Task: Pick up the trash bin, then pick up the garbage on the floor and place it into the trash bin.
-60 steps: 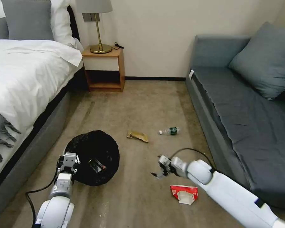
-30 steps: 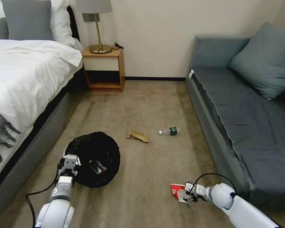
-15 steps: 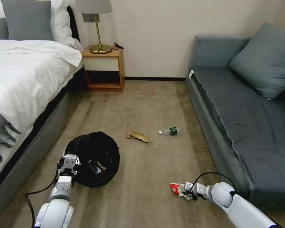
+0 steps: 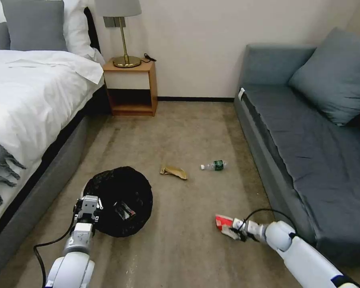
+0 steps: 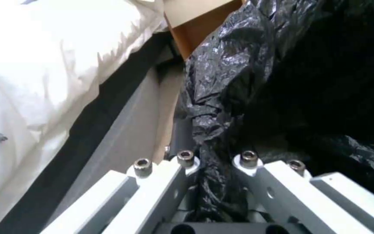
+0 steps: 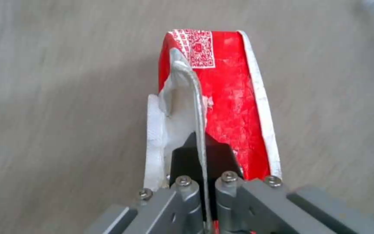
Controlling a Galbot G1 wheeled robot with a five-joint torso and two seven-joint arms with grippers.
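The right gripper [image 4: 233, 232], low and right of centre in the head view, is pinching the red-and-white packet [image 4: 223, 222] between pressed-together fingers [image 6: 186, 187]. A second ago the packet lay flat; now it is coming up off the carpet [image 4: 180, 248], so the grab has likely taken. At lower left, the left gripper [image 4: 87, 205] keeps clamping the rim of the trash bin [image 4: 122, 200], where the packet goes.
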